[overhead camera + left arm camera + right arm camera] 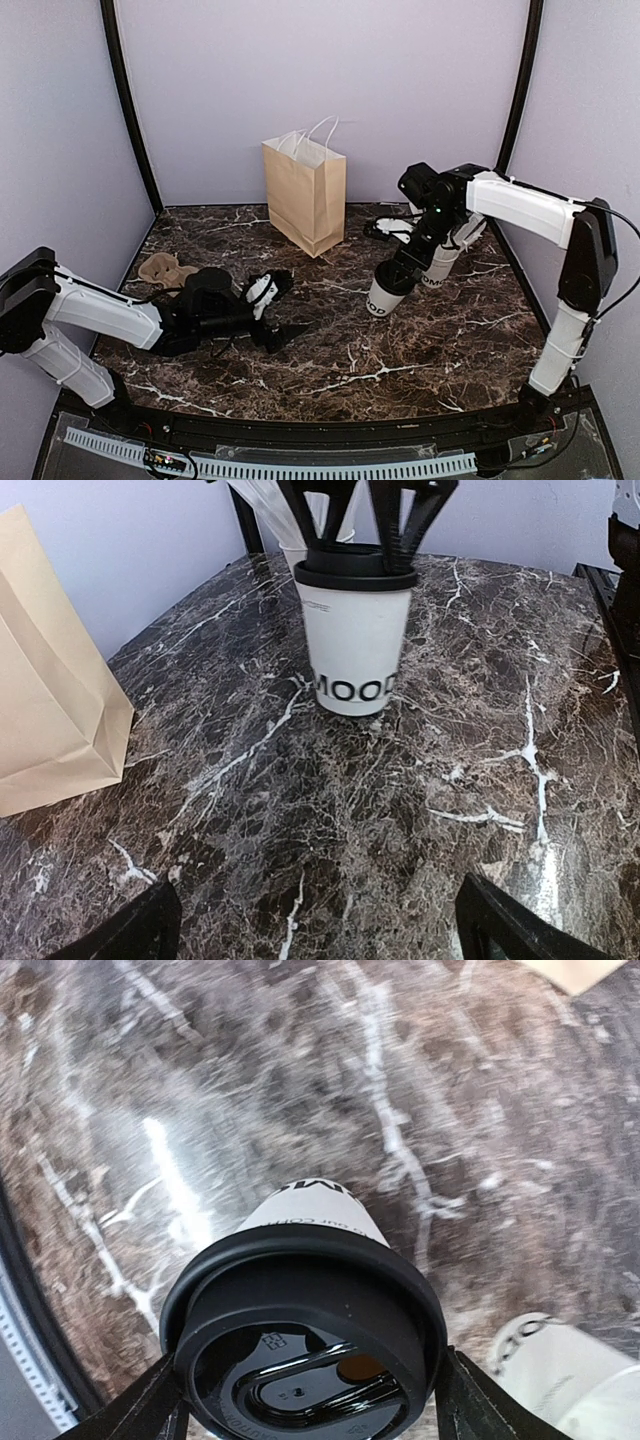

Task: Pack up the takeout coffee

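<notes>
The right gripper [402,272] pinches the takeout coffee [385,298] from above, one finger against each side of its black lid [300,1330]. The cup hangs directly beneath it, long axis near upright. Whether its base is off the marble table [340,360] I cannot tell. The open-topped paper bag [305,195] stands to this gripper's left and farther back. The left gripper [320,930], spread wide and empty, lies low facing the cup, so the right arm is better placed.
</notes>
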Robot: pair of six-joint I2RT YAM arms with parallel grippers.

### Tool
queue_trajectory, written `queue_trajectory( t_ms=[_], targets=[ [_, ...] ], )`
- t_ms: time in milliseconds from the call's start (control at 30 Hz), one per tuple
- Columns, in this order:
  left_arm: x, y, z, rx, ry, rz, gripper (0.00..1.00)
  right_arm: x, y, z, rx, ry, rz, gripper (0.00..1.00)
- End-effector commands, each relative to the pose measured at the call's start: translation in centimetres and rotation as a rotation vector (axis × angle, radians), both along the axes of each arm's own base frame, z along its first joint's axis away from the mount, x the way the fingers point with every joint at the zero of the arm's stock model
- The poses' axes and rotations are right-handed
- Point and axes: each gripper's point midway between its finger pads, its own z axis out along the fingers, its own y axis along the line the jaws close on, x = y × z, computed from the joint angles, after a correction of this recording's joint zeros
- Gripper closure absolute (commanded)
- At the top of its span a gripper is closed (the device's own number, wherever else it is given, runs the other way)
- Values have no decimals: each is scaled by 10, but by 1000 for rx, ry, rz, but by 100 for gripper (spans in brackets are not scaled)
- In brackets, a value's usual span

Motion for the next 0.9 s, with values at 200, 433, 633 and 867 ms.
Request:
queue_trajectory(
  t_ms=[200, 433, 633, 867],
  targets=[
    [-4, 13, 11, -23, 14, 40, 1, 68, -2, -4, -107, -41, -137, 23],
    [9, 25, 20, -28, 27, 152, 1, 72, 4, -12, -93, 12, -153, 17],
    [47, 41, 31, -9, 61, 376, 1, 78, 9, 3, -51, -18, -169, 1],
    [92, 27, 72, -30, 203, 436, 1, 85, 23, 39, 60, -56, -152, 1]
  ],
)
